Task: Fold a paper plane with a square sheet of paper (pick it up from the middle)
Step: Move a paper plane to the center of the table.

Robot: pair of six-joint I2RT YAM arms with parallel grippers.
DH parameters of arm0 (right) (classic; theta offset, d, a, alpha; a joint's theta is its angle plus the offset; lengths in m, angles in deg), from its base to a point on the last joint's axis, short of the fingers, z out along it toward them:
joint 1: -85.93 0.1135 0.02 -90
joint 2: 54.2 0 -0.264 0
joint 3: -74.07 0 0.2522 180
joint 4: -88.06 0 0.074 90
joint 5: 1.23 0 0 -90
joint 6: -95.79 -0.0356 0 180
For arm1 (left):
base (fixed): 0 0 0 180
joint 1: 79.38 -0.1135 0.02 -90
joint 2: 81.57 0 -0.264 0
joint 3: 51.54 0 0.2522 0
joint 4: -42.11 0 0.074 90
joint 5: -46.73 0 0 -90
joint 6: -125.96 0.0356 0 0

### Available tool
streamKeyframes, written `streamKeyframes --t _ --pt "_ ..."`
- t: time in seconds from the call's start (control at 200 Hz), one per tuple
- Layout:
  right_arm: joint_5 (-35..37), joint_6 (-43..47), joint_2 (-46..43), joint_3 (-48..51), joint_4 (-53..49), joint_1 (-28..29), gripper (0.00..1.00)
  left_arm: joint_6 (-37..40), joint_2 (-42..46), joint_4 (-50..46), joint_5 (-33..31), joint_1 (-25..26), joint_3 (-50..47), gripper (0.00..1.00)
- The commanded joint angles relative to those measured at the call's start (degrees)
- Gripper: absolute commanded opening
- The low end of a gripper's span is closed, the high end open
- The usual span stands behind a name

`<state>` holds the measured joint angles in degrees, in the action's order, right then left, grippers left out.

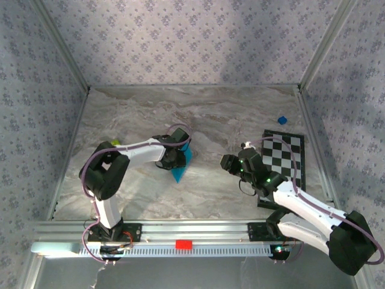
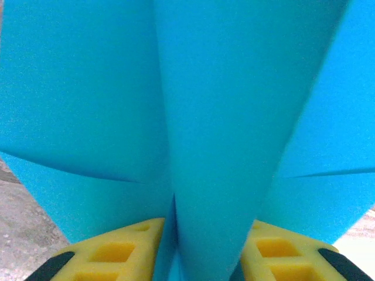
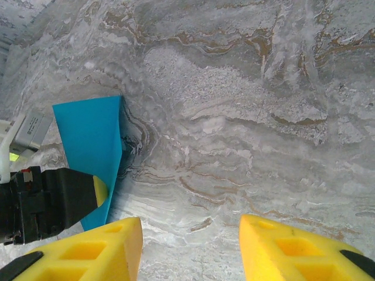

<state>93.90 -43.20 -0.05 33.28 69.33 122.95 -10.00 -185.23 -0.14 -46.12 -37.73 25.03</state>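
Note:
The square sheet of paper is folded into a narrow cyan-blue paper plane point(image 1: 180, 170) that tapers toward the near edge, left of the table's middle. My left gripper point(image 1: 174, 158) is at its middle. In the left wrist view the plane's centre fold point(image 2: 222, 117) runs down between my yellow fingers point(image 2: 126, 249) and fills the gap, with the flaps spreading to both sides. My right gripper point(image 1: 231, 162) hovers to the right of the plane, apart from it. Its fingers point(image 3: 190, 246) stand open over bare marble, with the plane point(image 3: 88, 140) at their left.
A black-and-white checkered board point(image 1: 290, 158) lies at the right, partly under my right arm. A tiny dark blue cube point(image 1: 281, 120) sits behind it. A red block point(image 1: 183, 244) is on the front rail. Metal frame walls border the marble table point(image 1: 210, 114).

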Motion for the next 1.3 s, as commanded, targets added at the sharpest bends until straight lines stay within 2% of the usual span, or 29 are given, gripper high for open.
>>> streamKeyframes --t 0.0,0.305,0.49,0.725,1.004,1.294 --pt "-0.06 0.7 -0.43 0.58 -0.49 -0.45 0.48 0.34 -3.86 -6.38 -4.04 -0.02 -0.4 0.34" --pt "-0.2 0.93 -1.59 0.72 -1.03 -1.51 0.48 0.99 -6.7 -9.71 -5.16 0.5 2.3 0.35" --pt "-0.37 0.74 -1.85 1.1 -1.13 -1.97 0.48 0.89 -8.11 -11.96 -6.21 0.99 3.68 0.41" --pt "-1.19 1.36 -2.43 1.04 -0.89 -2.95 0.49 0.51 -7.88 -12.61 -5.89 1.26 4.48 0.41" --pt "-2.28 4.52 -3.16 -1.78 -4.85 -4.88 0.49 -0.94 -1.91 -15.19 -6.29 1.28 7.48 0.46" --pt "-2.18 5.74 -8.22 -0.88 -7.24 -8.22 0.49 -3.18 3.94 -15.71 -6.55 1.29 6.67 0.49"
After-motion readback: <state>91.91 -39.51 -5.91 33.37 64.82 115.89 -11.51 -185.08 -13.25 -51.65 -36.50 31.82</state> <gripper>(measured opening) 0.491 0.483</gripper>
